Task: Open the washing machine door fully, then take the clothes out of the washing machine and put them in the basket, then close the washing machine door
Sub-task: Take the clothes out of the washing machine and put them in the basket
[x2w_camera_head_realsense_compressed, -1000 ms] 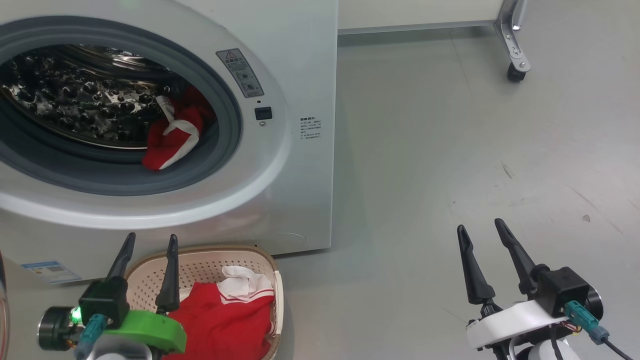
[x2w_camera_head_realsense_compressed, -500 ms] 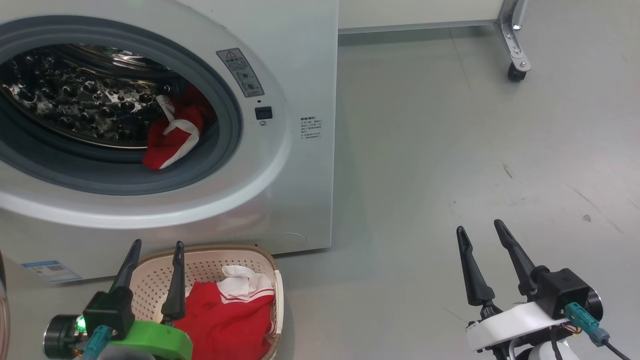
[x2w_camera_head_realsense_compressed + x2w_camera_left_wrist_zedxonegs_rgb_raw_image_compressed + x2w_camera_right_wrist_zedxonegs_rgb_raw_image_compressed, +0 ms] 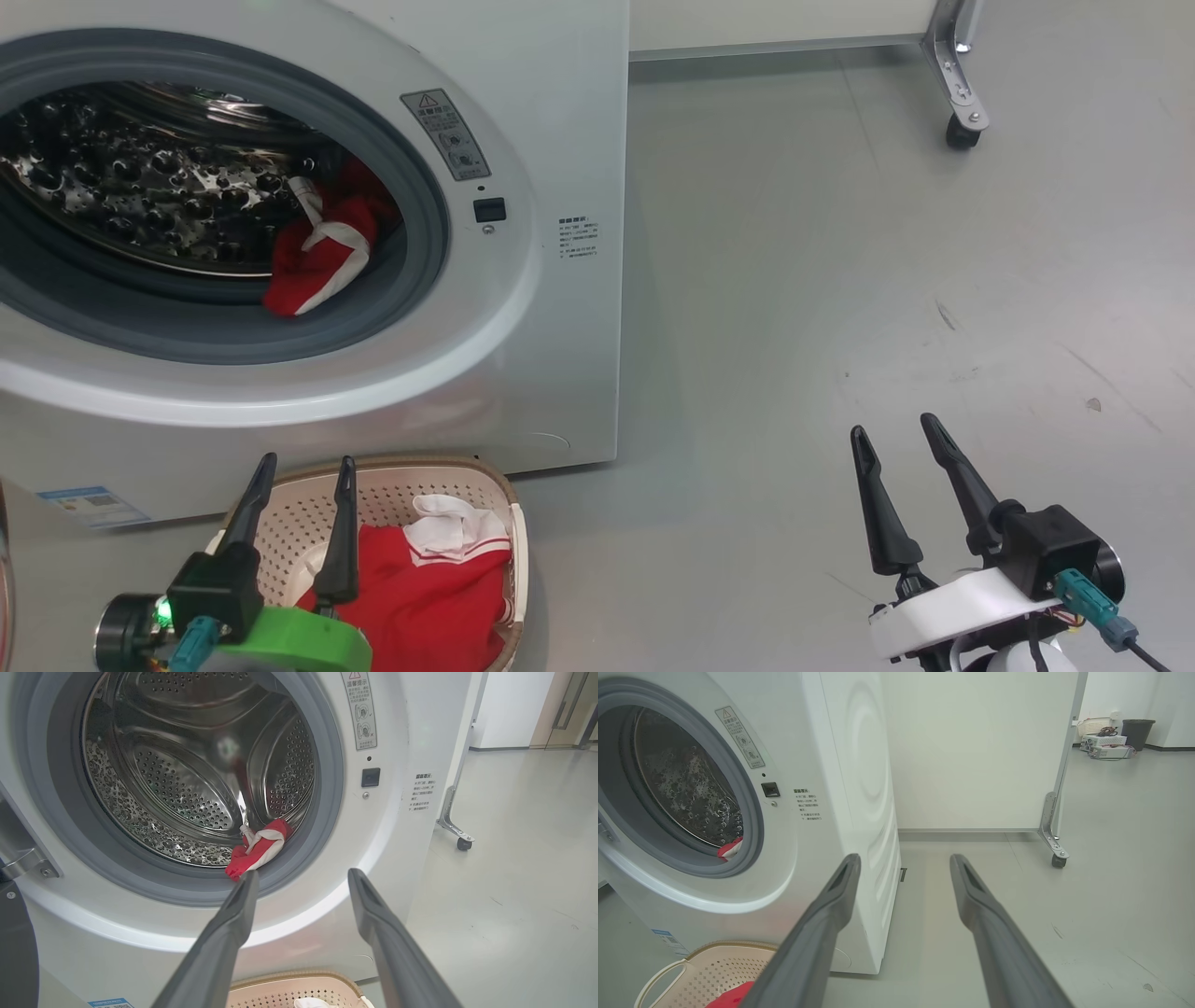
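Clothes (image 3: 294, 275) in drum (image 3: 140, 196) aslant, rightward-up

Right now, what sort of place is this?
Likely a lab staged for laundry, not a home: washing machine on bare grey floor, a partition on castors, loose electronics by a bin.

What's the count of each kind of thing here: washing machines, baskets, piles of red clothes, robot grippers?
Washing machine: 1
Baskets: 2
Red clothes piles: 2
Grippers: 2, left gripper, right gripper
Total: 7
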Controlling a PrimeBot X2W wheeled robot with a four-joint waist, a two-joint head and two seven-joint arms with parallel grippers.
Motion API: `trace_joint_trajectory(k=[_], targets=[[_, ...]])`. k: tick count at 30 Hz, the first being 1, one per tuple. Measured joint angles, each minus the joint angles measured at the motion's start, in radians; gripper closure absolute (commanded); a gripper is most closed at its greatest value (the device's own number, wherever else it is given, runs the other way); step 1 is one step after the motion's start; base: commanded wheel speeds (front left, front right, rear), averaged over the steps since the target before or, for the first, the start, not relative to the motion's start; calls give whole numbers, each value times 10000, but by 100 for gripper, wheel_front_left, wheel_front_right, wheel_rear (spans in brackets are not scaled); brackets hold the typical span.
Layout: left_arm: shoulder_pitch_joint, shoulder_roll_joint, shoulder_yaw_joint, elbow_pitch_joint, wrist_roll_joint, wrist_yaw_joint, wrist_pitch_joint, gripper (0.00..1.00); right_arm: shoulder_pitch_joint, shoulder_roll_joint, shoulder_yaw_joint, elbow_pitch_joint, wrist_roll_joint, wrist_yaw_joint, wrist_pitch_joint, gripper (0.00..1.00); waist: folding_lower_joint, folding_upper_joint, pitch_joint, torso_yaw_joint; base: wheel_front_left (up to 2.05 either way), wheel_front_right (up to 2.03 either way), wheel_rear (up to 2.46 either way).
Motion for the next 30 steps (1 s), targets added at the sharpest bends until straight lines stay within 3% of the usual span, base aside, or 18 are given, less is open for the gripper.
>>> trace_joint_trajectory(k=[22, 30], targets=[[95, 4, -236, 151, 65, 127, 0, 0, 46, -23, 178, -236, 0, 8, 17, 0, 0, 0, 691, -90, 0, 0, 0], [-550, 510, -251, 357, 311, 127, 251, 0, -16, -23, 238, -449, -2, 12, 29, 0, 0, 0, 1503, -274, 0, 0, 0]])
